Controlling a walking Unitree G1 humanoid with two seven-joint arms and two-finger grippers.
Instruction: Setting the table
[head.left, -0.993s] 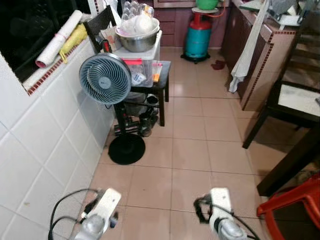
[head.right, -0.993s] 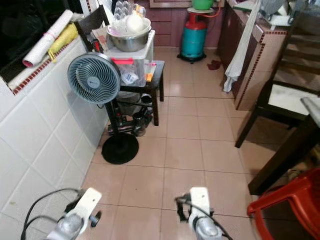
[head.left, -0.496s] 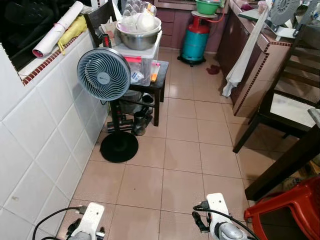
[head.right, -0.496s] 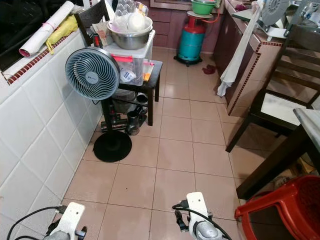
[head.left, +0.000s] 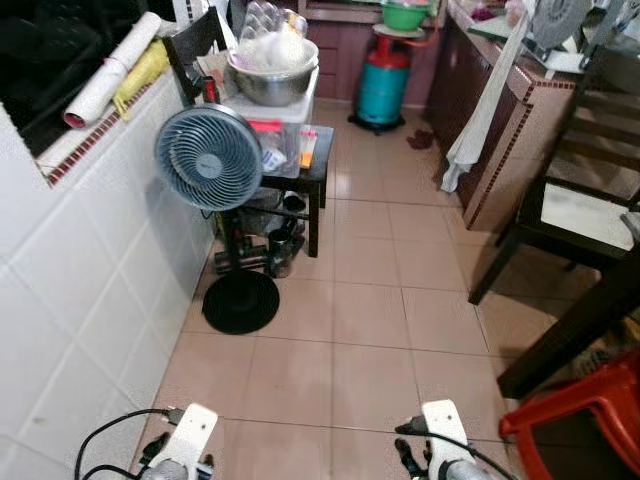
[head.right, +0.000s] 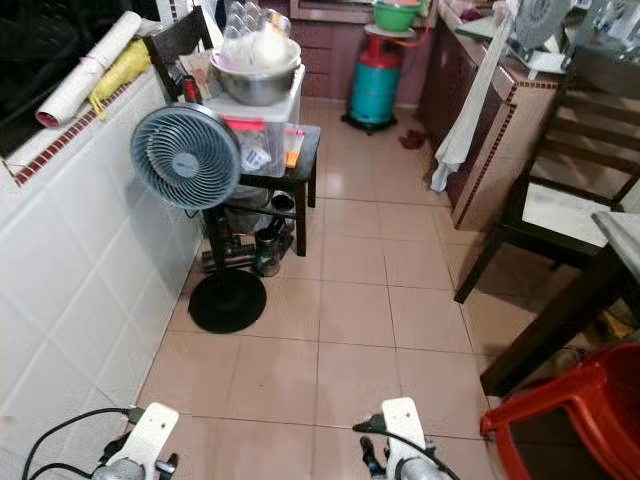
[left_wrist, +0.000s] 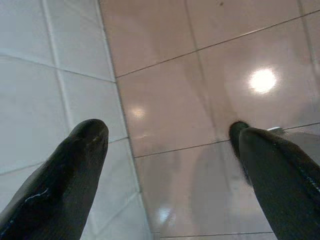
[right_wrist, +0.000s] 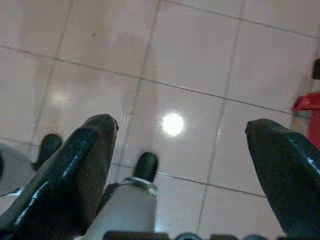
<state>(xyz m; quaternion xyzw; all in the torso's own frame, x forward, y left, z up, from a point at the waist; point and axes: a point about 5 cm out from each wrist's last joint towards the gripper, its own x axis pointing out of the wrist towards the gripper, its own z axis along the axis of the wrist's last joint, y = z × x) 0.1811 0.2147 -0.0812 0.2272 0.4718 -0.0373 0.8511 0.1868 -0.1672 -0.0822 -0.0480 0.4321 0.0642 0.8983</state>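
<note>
Left gripper (left_wrist: 170, 165): hanging low by the white tiled wall (head.left: 90, 290), fingers wide apart, holding nothing.
Right gripper (right_wrist: 182, 165): low over the floor (head.left: 370, 310), fingers wide apart, holding nothing.
Table (head.left: 585, 325): dark, at the right edge, a red chair (head.left: 585, 420) just beside it.
Bowl (head.left: 272, 82): steel, on a box (head.left: 285, 125) on the stool (head.left: 320, 165) behind the fan (head.left: 208, 158).
Far end: teal gas cylinder (head.left: 382, 85), cloth (head.left: 478, 125) hanging off the counter (head.left: 520, 110).

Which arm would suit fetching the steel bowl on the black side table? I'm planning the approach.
Left, probably. The steel mixing bowl sits ahead on the robot's left, by the white tiled wall. Left end effector and right end effector both hang open and empty.
</note>
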